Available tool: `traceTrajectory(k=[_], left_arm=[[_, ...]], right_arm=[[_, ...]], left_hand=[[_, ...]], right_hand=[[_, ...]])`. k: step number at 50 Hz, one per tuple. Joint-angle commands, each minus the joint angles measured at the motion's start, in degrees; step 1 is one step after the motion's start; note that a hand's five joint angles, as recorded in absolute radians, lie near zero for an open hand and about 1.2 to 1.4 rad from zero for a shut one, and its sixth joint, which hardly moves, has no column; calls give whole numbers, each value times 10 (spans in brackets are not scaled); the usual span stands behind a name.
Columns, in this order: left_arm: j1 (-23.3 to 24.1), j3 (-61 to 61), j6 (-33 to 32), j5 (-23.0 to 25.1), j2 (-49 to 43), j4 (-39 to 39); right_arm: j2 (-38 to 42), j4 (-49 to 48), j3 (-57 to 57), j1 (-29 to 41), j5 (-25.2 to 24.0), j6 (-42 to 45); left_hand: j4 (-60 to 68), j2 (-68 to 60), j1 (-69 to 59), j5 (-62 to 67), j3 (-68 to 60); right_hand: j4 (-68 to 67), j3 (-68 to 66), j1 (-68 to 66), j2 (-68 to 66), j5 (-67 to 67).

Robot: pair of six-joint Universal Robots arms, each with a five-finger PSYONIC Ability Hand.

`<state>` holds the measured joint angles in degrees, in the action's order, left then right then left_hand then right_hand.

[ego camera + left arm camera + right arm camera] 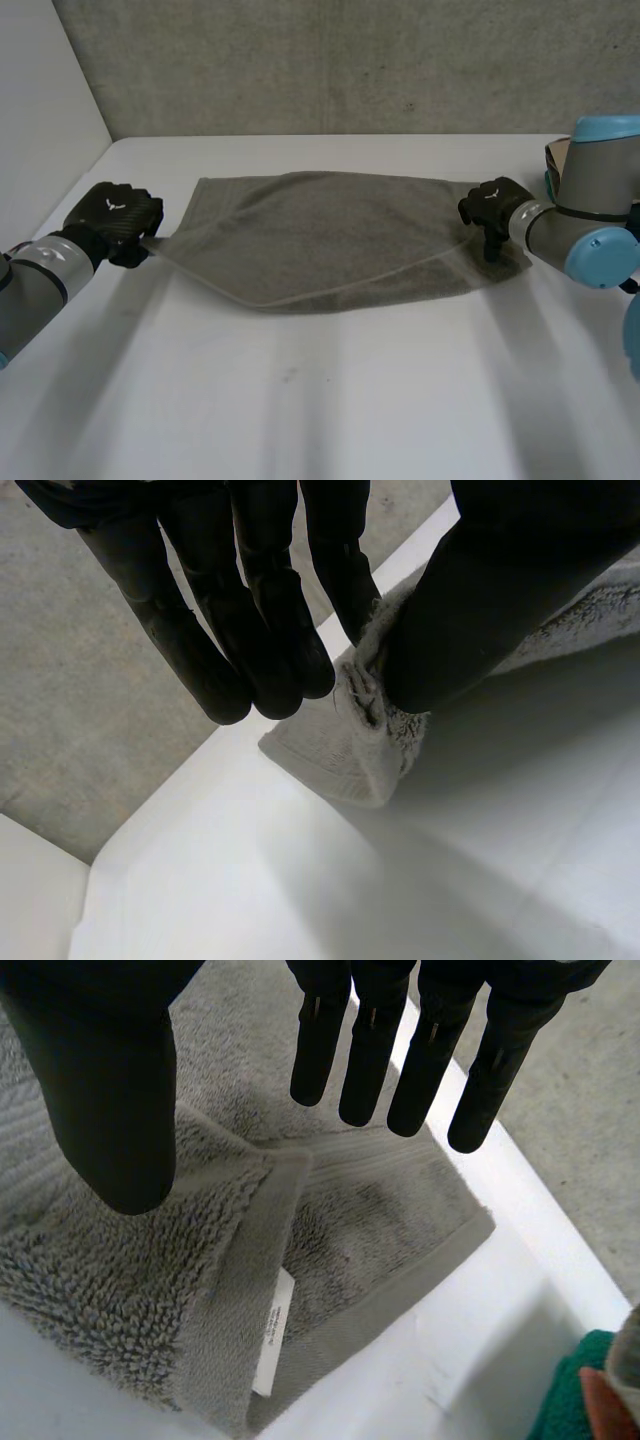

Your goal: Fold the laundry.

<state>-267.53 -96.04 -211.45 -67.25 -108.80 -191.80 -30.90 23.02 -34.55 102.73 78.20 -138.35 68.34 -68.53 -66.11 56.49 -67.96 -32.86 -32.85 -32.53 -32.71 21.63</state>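
Head view, nearest first: bare white table (320, 400) takes the lower half of the frame. Across the middle lies the grey towel (330, 240), one layer doubled over so its near hem runs to a shallow point. At middle left my left hand (115, 225) has the towel's end corner; the left wrist view shows that corner (370, 750) nipped between thumb and a finger. I judge that hold keeps the layer taut. At middle right my right hand (490, 212) hangs over the other end, fingers straight, thumb apart, holding nothing. Under it the right wrist view shows the folded hem and a white label (272, 1345), so I reckon it is placed to take that corner. A green cloth (570, 1400) sits past the towel's corner. Farthest, the concrete wall (350, 60).
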Motion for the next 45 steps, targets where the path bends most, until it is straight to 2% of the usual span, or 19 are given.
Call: traceTrajectory(k=[1,6,10,18,21,22,29,36,40,45], left_arm=[[7,11,4,-3,-2,3],[14,18,8,-9,-3,3],[16,22,12,-17,-3,4],[8,13,10,-37,11,29],[-1,-3,7,-39,36,69],[-6,-14,2,-38,52,94],[-49,-72,-62,-16,121,225],[-69,-101,-105,33,139,310],[-60,-96,-113,46,125,322],[-16,-43,-98,13,58,320]], right_arm=[[40,32,53,-2,-2,-1],[55,44,70,-3,-1,-1],[52,57,77,-7,6,1],[-44,179,4,-29,56,-3],[-122,243,-89,-45,53,7],[-170,257,-148,-58,47,15],[-345,239,-377,-113,11,120],[-378,235,-485,-132,5,200],[-354,194,-494,-130,7,174],[-326,132,-459,-119,8,114]], left_hand=[[117,-115,-139,135,-120],[117,-115,-139,135,-120],[117,-115,-139,135,-120],[117,-115,-139,135,-120],[117,-115,-139,135,-120],[117,-115,-139,135,-120],[117,-115,-139,135,-120],[117,-115,-139,135,-120],[117,-115,-139,135,-120],[117,-115,-139,135,-120]], right_hand=[[-30,-31,-34,-32,43],[-47,-47,-50,-49,59],[-471,-471,-474,-472,483],[-471,-471,-475,-473,484],[-471,-471,-475,-473,484],[-471,-471,-475,-473,484],[-471,-471,-475,-473,484],[-471,-471,-475,-473,484],[-471,-471,-475,-473,484],[-471,-471,-475,-473,484]])
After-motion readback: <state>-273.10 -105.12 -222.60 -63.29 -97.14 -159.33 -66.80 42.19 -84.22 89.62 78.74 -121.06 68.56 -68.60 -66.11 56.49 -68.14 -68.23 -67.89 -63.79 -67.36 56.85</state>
